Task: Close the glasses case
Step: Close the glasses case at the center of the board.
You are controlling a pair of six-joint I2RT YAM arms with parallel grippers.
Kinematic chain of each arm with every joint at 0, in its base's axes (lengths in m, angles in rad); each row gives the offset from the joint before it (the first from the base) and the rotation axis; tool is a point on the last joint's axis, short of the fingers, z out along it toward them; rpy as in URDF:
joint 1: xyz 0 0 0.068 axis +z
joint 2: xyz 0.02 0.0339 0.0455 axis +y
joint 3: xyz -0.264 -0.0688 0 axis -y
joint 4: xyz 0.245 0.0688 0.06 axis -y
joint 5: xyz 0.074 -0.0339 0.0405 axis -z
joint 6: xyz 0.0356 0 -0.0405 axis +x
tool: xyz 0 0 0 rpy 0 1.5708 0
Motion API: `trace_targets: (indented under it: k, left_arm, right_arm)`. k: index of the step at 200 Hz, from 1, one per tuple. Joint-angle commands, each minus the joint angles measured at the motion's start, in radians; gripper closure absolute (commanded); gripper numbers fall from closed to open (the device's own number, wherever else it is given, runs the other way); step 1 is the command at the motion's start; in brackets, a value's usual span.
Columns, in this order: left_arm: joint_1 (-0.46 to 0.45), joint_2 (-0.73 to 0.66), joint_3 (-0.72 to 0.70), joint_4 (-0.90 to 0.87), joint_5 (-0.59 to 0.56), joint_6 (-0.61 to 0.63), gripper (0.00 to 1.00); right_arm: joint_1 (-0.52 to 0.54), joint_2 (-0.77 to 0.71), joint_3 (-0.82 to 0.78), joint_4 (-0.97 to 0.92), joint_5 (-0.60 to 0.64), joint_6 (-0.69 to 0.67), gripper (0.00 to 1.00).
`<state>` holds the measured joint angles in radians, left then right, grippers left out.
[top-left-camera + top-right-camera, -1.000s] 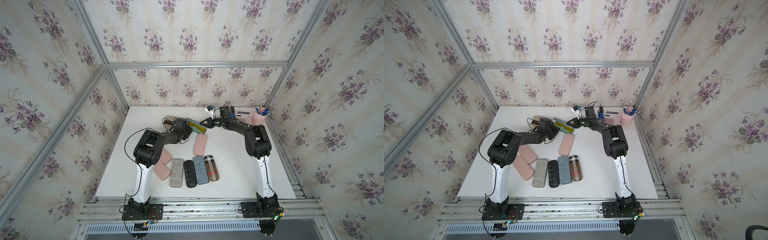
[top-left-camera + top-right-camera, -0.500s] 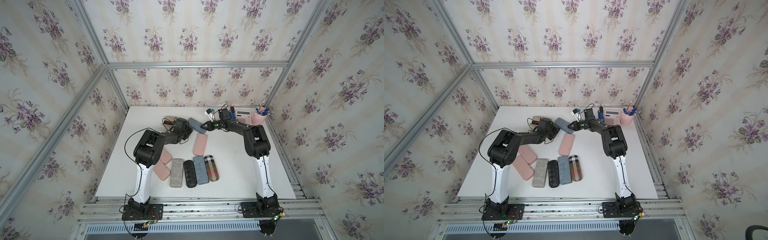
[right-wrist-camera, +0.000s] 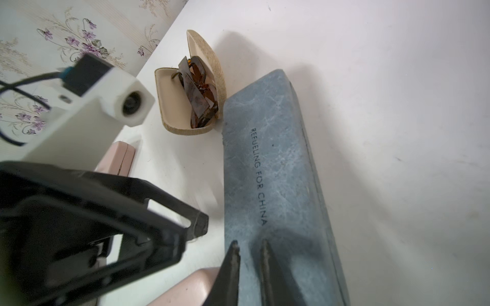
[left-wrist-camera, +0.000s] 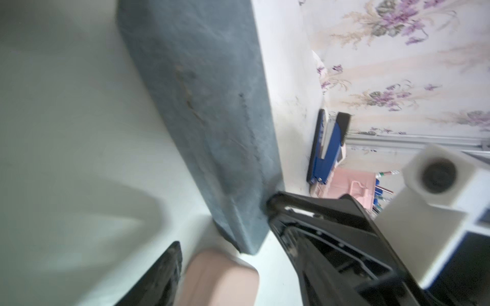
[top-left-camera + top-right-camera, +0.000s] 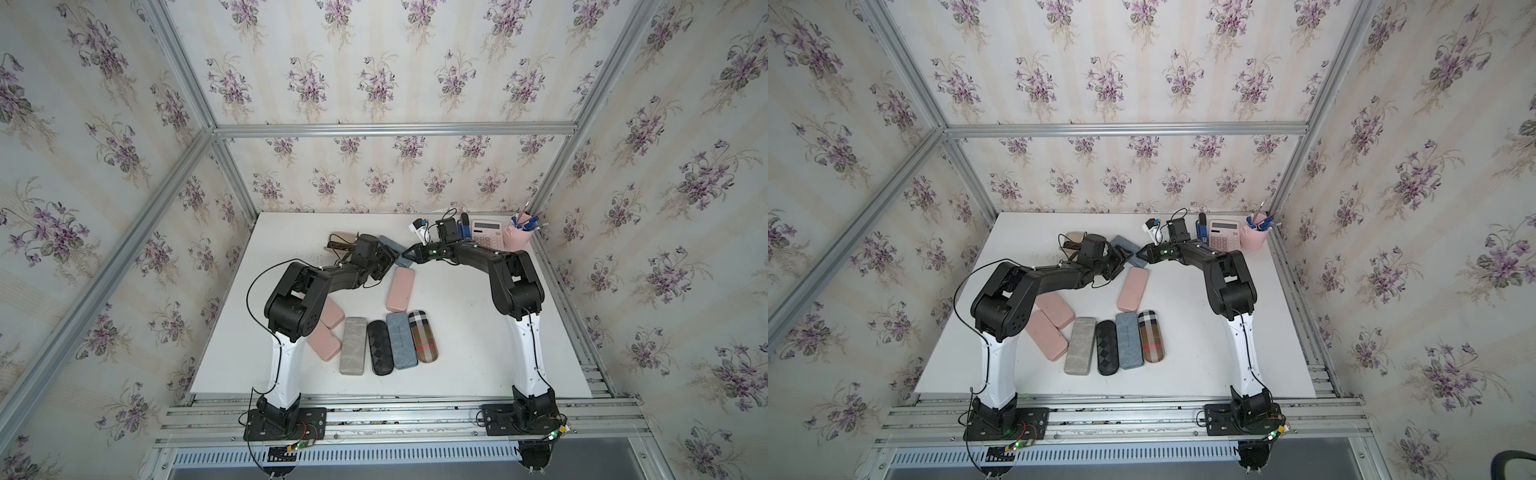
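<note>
Right wrist view, item one: blue-grey glasses case (image 3: 270, 164), lid down along its full length, lettered REFUELING FOR CHINA. We place it flat on the white table (image 5: 457, 353) at the far middle, between the two arms, in both top views (image 5: 394, 246) (image 5: 1126, 245).

Item two: right gripper (image 3: 249, 246), fingertips drawn almost together with a slim gap, pinching nothing. We see the tips over one end of the lid, and the left wrist view shows them touching that end.

Item three: left gripper (image 5: 1120, 257), just beside the case. We read its jaws as spread, with one finger (image 4: 169, 265) set well to the side and nothing held.

Item four: tan case (image 3: 191, 87), open, brown sunglasses (image 3: 198, 95) inside, just beside the other end.

Item five: pink case (image 5: 401, 289), shut, near both grippers.

Item six: row of four shut cases (image 5: 380, 347) nearer the arm bases, two more pink cases (image 5: 324, 347) alongside.

Item seven: calculator (image 5: 486, 232), pink pen cup (image 5: 517, 237) and blue stapler (image 4: 326, 148), far right corner.
</note>
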<state>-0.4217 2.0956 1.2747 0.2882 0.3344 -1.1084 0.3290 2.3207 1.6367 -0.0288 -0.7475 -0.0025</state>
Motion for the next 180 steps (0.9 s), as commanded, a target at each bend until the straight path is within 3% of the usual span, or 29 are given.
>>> trace_targets:
  k: [1,41,64,79,101,139,180]
  left_arm:
    - [0.000,-0.054,-0.037,0.014,0.049,0.021,0.16]
    - [-0.003,-0.225,-0.091,-0.089,0.054,0.096,0.07]
    - [0.007,-0.366,-0.101,-0.274,-0.033,0.195,0.00]
    - [0.053,-0.443,-0.123,-0.371,-0.063,0.221,0.00]
    - [0.163,-0.497,-0.166,-0.422,-0.018,0.231,0.00]
    - [0.283,-0.419,-0.067,-0.523,0.018,0.310,0.00]
    - [0.308,-0.250,0.062,-0.583,0.012,0.342,0.01]
  right_arm:
    - [0.002,-0.026,-0.011,-0.082,0.063,-0.017,0.82]
    - [0.004,-0.116,-0.091,-0.051,0.085,-0.003,0.79]
    - [0.005,-0.198,-0.146,-0.002,0.075,0.027,0.71]
    - [0.006,-0.244,-0.157,0.012,0.048,0.053,0.67]
    - [0.009,-0.282,-0.147,0.024,0.015,0.096,0.55]
    - [0.042,-0.254,-0.060,-0.023,-0.009,0.112,0.50]
    - [0.064,-0.230,-0.051,-0.039,0.005,0.112,0.50]
